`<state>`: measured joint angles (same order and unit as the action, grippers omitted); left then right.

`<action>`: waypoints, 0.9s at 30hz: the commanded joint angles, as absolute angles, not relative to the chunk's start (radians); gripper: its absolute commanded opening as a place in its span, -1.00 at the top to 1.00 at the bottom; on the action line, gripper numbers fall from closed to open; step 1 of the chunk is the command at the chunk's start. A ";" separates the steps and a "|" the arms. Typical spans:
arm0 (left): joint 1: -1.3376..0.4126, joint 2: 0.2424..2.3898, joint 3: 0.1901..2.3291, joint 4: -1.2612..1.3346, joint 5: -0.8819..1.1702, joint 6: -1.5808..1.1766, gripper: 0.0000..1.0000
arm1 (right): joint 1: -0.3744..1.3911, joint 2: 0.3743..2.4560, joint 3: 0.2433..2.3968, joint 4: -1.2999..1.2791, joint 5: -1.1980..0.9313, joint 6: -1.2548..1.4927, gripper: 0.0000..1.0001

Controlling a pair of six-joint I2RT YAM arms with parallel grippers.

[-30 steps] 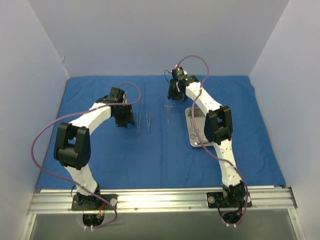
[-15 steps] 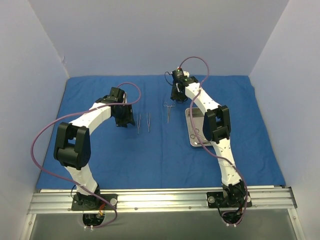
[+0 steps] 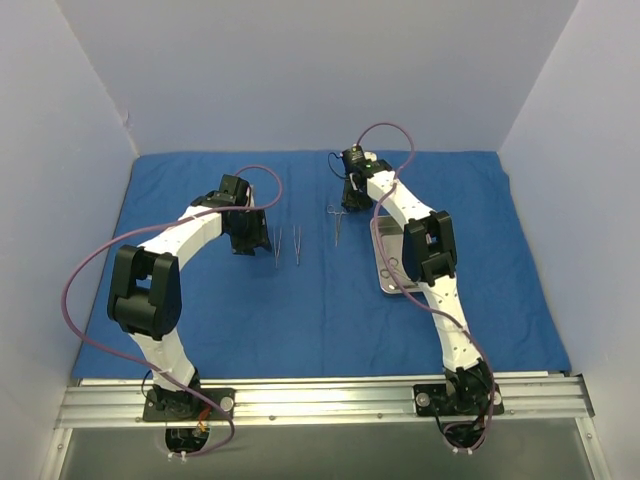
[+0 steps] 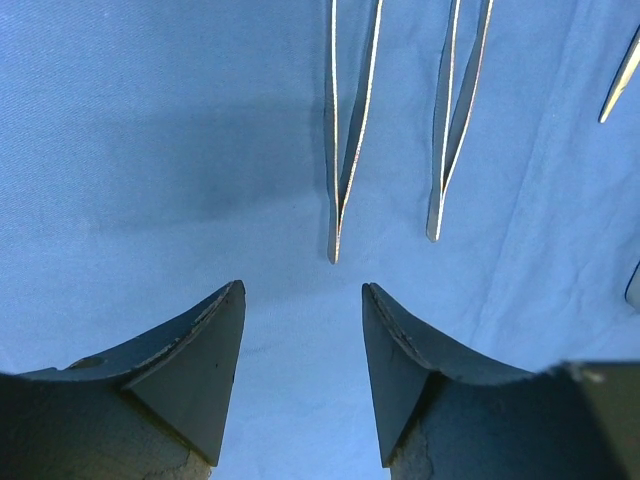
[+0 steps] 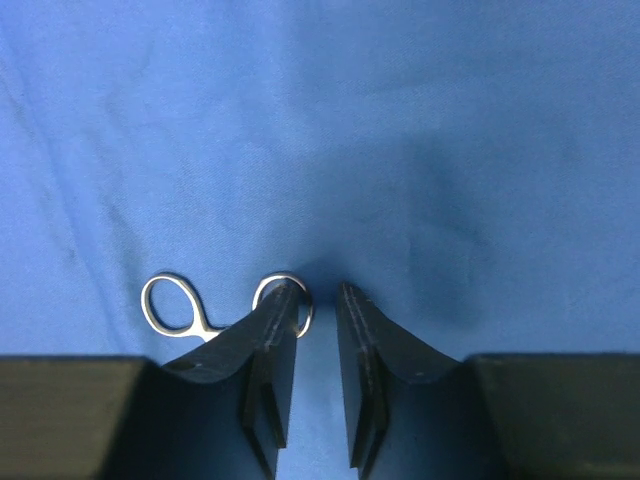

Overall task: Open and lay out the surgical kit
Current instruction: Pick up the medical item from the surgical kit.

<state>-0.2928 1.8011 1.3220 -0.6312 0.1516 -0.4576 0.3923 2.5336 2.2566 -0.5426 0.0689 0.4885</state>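
So the left gripper (image 4: 302, 290) hangs wide apart and empty over the flat blue drape (image 3: 300, 310), with two tweezers (image 4: 336, 222) just ahead at 12 o'clock and the steel tray (image 3: 383, 272) off at their 3 o'clock. Farther back the right gripper (image 5: 318, 290) is barely apart with nothing between, one finger (image 5: 270, 350) over a ring of the ring-handled clamp (image 5: 200, 326). It all looks like light, stiff, slick steel lying flat, so I'd pinch a ring or the shank.

The blue cloth (image 3: 200, 290) looks soft and matt, with small wrinkles. The tweezers (image 4: 336, 222) are smooth, shiny silver metal. The ring handles (image 5: 166, 303) are shiny metal too. The tray (image 3: 380, 250) is bright steel. The left fingers (image 4: 190, 360) look dark, dull and scuffed.
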 commanded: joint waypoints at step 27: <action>-0.267 1.712 1.296 -0.606 0.166 -0.428 -0.18 | 0.396 2.589 2.257 -0.580 -0.067 0.417 1.00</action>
